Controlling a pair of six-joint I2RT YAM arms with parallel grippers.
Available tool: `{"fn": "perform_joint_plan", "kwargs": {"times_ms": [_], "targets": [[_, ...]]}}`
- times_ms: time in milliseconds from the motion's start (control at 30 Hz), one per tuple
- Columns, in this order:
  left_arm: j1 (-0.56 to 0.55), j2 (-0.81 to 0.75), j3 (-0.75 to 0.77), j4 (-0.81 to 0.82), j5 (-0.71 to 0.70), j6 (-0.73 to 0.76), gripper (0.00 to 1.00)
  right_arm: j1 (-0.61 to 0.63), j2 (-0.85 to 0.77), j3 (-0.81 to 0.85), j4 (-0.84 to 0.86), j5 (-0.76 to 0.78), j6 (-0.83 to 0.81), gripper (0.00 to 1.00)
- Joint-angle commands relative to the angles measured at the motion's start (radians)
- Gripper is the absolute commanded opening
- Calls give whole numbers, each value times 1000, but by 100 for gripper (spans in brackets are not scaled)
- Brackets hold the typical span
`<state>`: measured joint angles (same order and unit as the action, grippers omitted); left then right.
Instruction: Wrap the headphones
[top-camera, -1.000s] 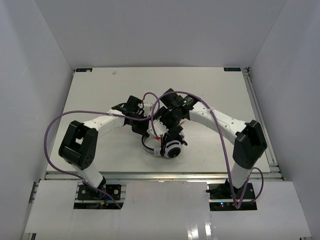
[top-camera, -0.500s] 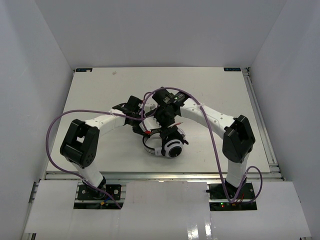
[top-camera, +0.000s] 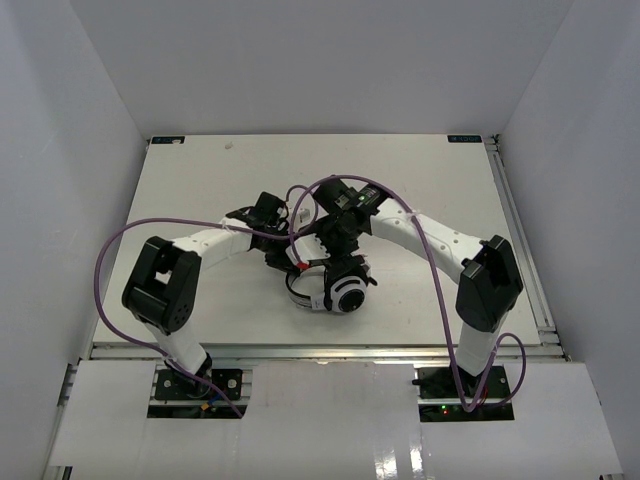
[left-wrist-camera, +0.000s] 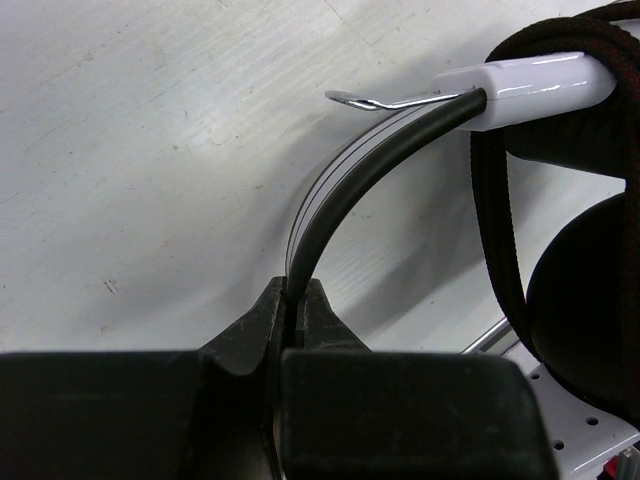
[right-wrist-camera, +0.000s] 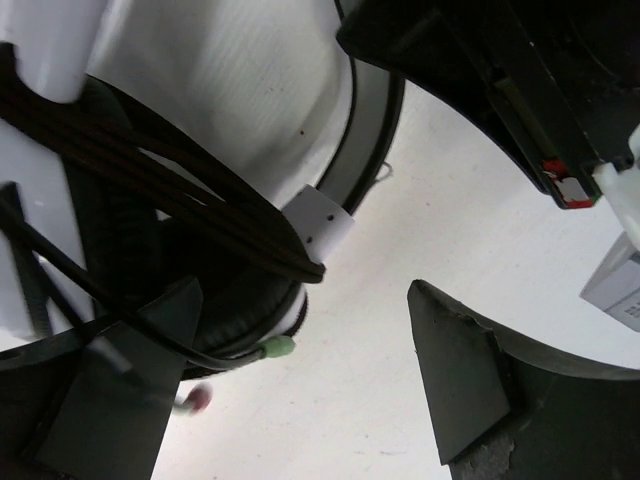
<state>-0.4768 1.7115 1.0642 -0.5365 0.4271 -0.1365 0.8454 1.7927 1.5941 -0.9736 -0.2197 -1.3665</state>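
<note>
The headphones (top-camera: 335, 287) lie at the table's middle, a white earcup (top-camera: 347, 296) facing up and the black cord wound around them. My left gripper (top-camera: 281, 259) is shut on the thin black-and-white headband (left-wrist-camera: 365, 165), just left of the earcups; a white slider (left-wrist-camera: 520, 85) and cord loops (left-wrist-camera: 493, 200) show beyond it. My right gripper (top-camera: 336, 247) hovers over the headphones, open (right-wrist-camera: 300, 360). The wound cord (right-wrist-camera: 180, 190) passes by its left finger (right-wrist-camera: 125, 395). The cord's green plug (right-wrist-camera: 277, 347) and a blurred red plug (right-wrist-camera: 197, 399) hang loose between the jaws.
The white table (top-camera: 200, 180) has metal rails at its right side (top-camera: 520, 240) and front edge (top-camera: 320, 350). Purple arm cables (top-camera: 120, 250) loop above both arms. White walls enclose the table on three sides. My left gripper's black body (right-wrist-camera: 520, 90) sits close to the right one.
My right arm shifted slightly left above the headphones, then back a little right; its gripper stays above them. The left gripper keeps its hold on the headband. The headphones shifted slightly.
</note>
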Motion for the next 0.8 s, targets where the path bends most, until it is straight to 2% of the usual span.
{"fn": "perform_joint_plan", "kwargs": {"times_ms": [0, 100, 200, 367, 533, 700, 767], "targets": [[17, -35, 57, 46, 45, -39, 0, -6, -5, 43, -36, -113, 53, 90], [21, -47, 60, 54, 42, -50, 0, -5, 27, 62, -22, -107, 150, 90], [24, -66, 62, 61, 39, -60, 0, -5, 39, 69, -16, -97, 173, 90], [27, -73, 65, 64, 67, -63, 0, -10, 30, 60, 108, 73, 258, 90], [27, -77, 54, 65, 65, -64, 0, -30, 24, 77, 122, 97, 297, 90], [33, -81, 43, 69, 56, -68, 0, -43, 33, 52, 183, 213, 371, 90], [39, -84, 39, 75, 52, -75, 0, -58, 34, 58, 193, 209, 409, 90]]}}
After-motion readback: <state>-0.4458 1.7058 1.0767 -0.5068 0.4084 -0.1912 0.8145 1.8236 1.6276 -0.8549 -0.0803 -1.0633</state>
